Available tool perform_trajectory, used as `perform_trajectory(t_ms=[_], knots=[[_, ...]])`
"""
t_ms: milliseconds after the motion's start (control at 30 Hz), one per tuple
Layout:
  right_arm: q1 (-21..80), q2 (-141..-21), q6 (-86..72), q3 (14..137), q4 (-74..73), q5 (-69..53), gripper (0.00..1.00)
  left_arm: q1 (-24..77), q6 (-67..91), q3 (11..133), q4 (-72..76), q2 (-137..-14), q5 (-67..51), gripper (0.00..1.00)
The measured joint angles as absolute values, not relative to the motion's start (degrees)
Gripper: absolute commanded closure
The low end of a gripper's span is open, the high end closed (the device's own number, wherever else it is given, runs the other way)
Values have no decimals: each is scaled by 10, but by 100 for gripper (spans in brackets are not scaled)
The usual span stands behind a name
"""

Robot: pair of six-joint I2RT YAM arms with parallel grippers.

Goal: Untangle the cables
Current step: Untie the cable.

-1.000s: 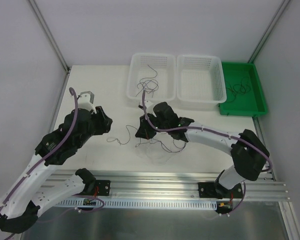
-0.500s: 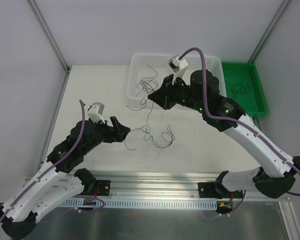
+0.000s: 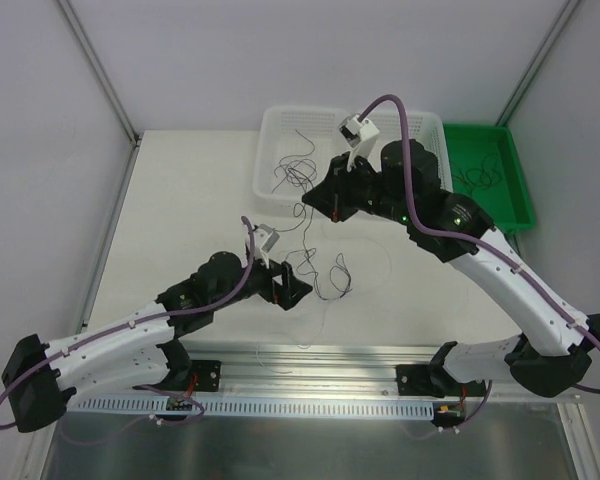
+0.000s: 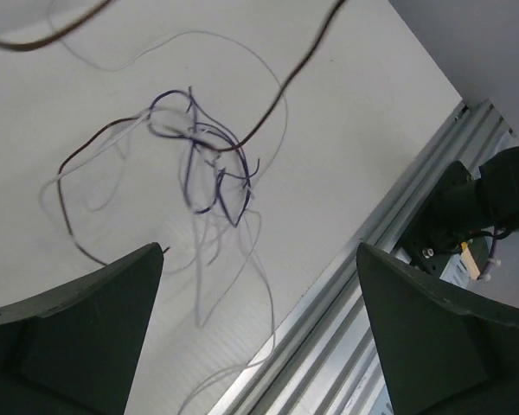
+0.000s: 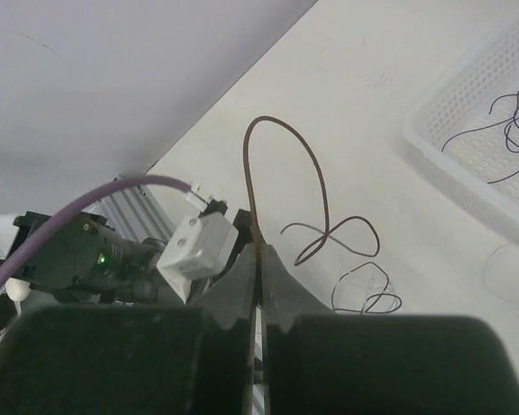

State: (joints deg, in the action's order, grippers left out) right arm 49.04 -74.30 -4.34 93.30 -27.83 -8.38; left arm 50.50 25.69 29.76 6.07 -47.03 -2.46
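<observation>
Left fingers [image 4: 78,337] hang spread wide over the knotted cables [image 4: 203,164] at six o'clock from the basket [image 3: 270,120], while my right fingers [image 5: 281,294] pinch one strand [image 5: 247,164] whose far end I lose.

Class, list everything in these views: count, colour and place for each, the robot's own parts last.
table: one, white, under everything.
baskets: two, white mesh, side by side at the far edge.
tray: one, green, right of the baskets.
basket cables: several, dark, in the left basket.
tray cables: a few, dark, in the tray.
tangled cables: one small knot, dark, at the table's middle.
held cable: one, brown, looping up above the table.
rail: one, silver, along the near edge.
left gripper: one, dark, open above the tangled cables.
right gripper: one, dark, shut on the held cable.
</observation>
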Motion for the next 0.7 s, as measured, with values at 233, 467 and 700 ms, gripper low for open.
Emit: perform_trajectory(t_ms=[233, 467, 700], knots=[[490, -740, -58, 897, -278, -98, 99, 574, 170, 290, 252, -588, 51, 7], [489, -726, -66, 889, -281, -107, 99, 612, 88, 291, 371, -730, 146, 48], [487, -693, -61, 894, -304, -107, 99, 619, 65, 284, 438, -820, 231, 81]])
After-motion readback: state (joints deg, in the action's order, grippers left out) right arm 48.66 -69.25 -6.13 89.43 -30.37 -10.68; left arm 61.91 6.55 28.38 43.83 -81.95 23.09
